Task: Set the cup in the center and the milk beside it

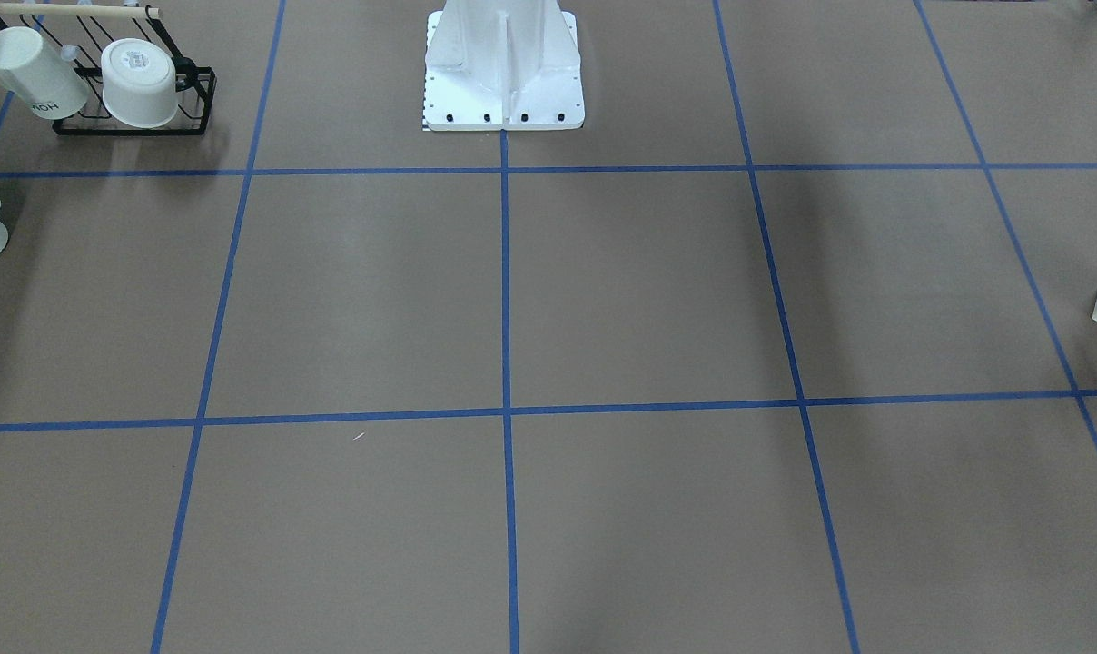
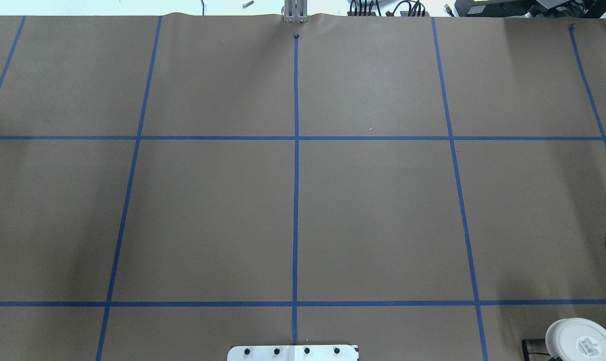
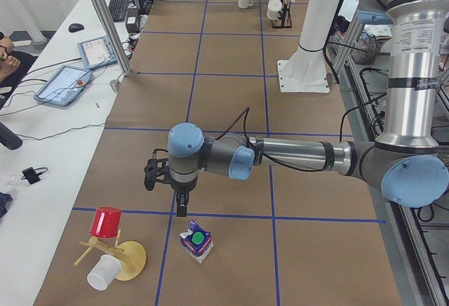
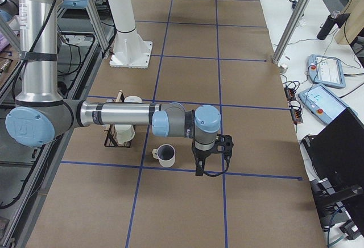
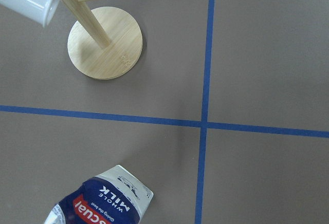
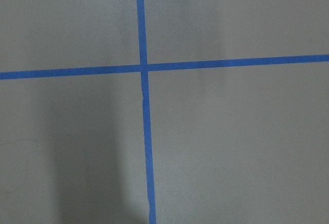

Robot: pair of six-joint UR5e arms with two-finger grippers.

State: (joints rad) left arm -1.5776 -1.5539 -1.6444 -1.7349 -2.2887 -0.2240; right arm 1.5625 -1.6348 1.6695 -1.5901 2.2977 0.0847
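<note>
Nothing is placed yet: the cup (image 4: 166, 155) stands near the desk's right edge by the right gripper (image 4: 200, 171), the milk (image 3: 196, 243) near its left edge by the left gripper (image 3: 181, 210), both well apart from the center (image 2: 296, 138), and neither gripper's opening can be told.

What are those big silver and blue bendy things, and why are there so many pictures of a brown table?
They are two robot arms. Each ends in a pinching tool for picking things up. Two cameras look down at the table, two look from its ends, and one rides on each wrist. The left tool hangs near the milk carton, by a wooden mug tree. The right tool hangs beside the cup, near a black rack of mugs. Nothing looks held yet.
</note>
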